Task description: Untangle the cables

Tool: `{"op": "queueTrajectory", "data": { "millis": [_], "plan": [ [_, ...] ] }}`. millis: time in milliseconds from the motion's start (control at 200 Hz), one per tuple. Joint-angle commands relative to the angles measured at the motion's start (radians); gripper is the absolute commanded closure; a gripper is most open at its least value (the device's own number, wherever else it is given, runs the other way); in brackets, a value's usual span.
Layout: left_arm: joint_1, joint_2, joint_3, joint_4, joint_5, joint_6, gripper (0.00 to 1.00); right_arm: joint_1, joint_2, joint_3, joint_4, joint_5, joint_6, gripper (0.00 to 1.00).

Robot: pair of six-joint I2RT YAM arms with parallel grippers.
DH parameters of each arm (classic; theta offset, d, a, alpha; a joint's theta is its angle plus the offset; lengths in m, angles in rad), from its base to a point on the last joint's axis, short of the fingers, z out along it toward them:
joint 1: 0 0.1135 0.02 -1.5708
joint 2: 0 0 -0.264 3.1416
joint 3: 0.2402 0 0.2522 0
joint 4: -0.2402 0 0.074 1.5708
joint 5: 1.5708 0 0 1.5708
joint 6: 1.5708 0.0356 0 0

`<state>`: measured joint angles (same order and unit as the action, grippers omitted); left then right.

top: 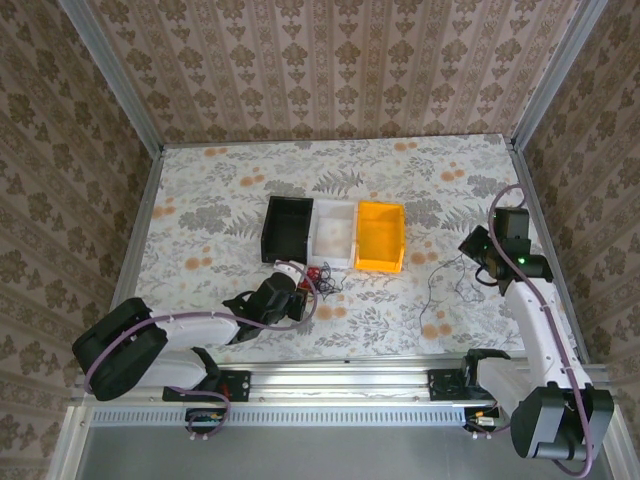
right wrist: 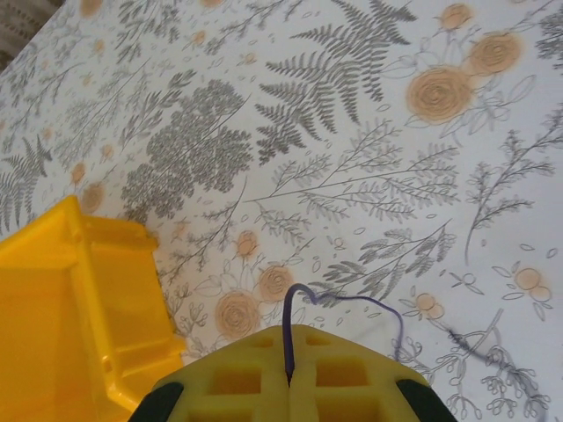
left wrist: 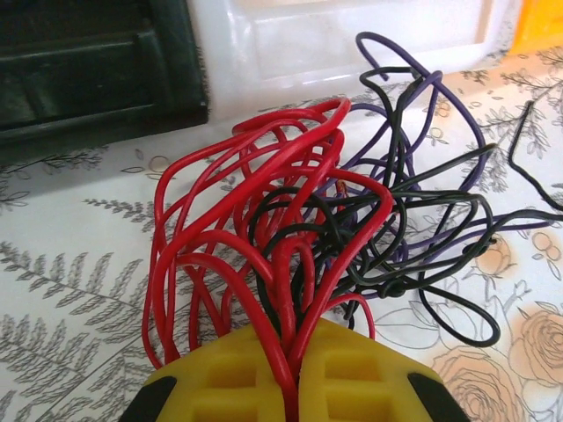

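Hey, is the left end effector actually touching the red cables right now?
Touching. The left wrist view shows the left end effector shut, with strands of the red cables pinched in the seam between its yellow fingers.

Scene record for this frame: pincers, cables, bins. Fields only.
left pincer: shut on red wires
right pincer: shut on purple wire
bunch: red wires, black wires and purple strands knotted together, on the table just on the near side of the bins
bins: black bin, white bin, yellow bin, side by side, left to right
task state: not untangled
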<state>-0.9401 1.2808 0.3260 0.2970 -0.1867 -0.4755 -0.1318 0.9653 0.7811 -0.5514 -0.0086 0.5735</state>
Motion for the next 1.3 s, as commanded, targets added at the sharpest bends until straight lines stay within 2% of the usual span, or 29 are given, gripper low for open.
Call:
{"op": "queueTrajectory", "data": {
  "millis": [0,255,430,565,655,825,1295],
  "plan": [
    [0.013,0.021,-0.025,-0.145,-0.058,-0.045,1.00,-0.012,-0.025,0.058,-0.009,-0.036,0.003,1.00],
    [0.011,0.064,-0.024,0.035,0.093,0.037,1.00,0.042,-0.036,0.215,-0.013,-0.084,-0.084,1.00],
    [0.001,0.135,0.052,0.027,0.185,0.094,1.00,0.143,-0.023,0.341,0.045,-0.129,-0.142,1.00],
    [-0.012,0.174,0.092,0.009,0.195,0.113,1.00,0.250,0.046,0.465,0.042,-0.087,-0.190,1.00],
    [-0.015,0.185,0.100,0.011,0.196,0.117,1.00,0.282,0.104,0.527,0.049,-0.082,-0.189,1.00],
    [-0.017,0.188,0.102,0.010,0.189,0.118,1.00,0.309,0.200,0.564,0.088,-0.084,-0.177,1.00],
    [-0.020,0.223,0.126,0.006,0.188,0.123,1.00,0.334,0.412,0.521,0.197,-0.114,-0.160,1.00]
  ]
}}
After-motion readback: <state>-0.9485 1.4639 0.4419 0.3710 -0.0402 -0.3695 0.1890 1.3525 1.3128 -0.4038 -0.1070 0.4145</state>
